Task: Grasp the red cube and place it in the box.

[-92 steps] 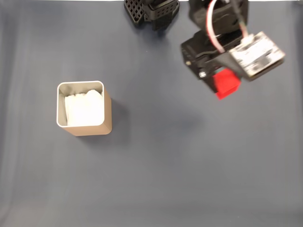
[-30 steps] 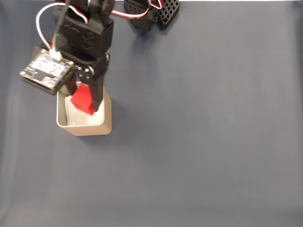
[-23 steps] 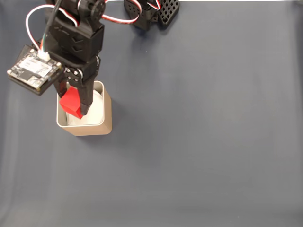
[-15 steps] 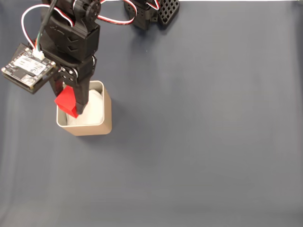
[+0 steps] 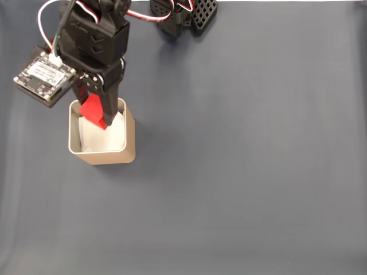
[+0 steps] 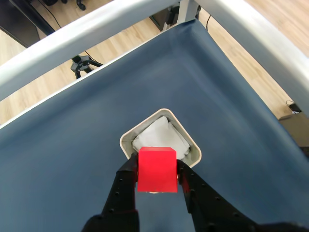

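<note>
The red cube point(image 5: 93, 111) point(image 6: 156, 169) is pinched between the black fingers of my gripper point(image 5: 98, 119) point(image 6: 157, 182), which is shut on it. In the fixed view the cube hangs over the far part of the box point(image 5: 131, 143), a tan square container with a pale rim and white paper lining. The wrist view looks straight down past the cube into the box's point(image 6: 191, 144) mouth, where white paper point(image 6: 159, 135) shows just beyond the cube. The cube is above the rim, not resting inside.
Dark blue cloth point(image 5: 241, 160) covers the table. The arm's black base point(image 5: 180, 14) stands at the far edge. A circuit board point(image 5: 45, 74) rides on the wrist, left of the box. In the wrist view grey frame rails point(image 6: 91, 29) and a wooden floor lie past the table edges.
The gripper carried the cube from the right side of the table over to the box. In the last half second it shifted slightly right and toward the far rim, still shut on the cube.
</note>
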Controlling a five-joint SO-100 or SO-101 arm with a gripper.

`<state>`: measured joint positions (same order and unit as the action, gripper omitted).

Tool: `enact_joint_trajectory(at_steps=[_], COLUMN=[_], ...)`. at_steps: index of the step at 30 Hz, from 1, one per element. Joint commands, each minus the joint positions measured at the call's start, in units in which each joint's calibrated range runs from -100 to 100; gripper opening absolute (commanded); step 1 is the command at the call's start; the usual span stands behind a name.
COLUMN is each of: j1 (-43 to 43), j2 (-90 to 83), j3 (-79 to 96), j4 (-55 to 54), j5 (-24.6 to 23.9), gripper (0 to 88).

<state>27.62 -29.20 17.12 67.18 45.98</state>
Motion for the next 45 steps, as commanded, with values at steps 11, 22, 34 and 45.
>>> enact_joint_trajectory(at_steps=[11, 22, 34, 45], j1=[0.4, 0.3, 0.8, 1.0], j2=[-3.2, -2.3, -1.9, -1.9], j3=[-1.1, -1.9, -1.4, -1.4], j4=[-2.6, -3.1, -4.1, -5.3], j5=[-1.3, -1.7, -2.5, -2.2], gripper=[0.2, 3.1, 34.4, 37.7])
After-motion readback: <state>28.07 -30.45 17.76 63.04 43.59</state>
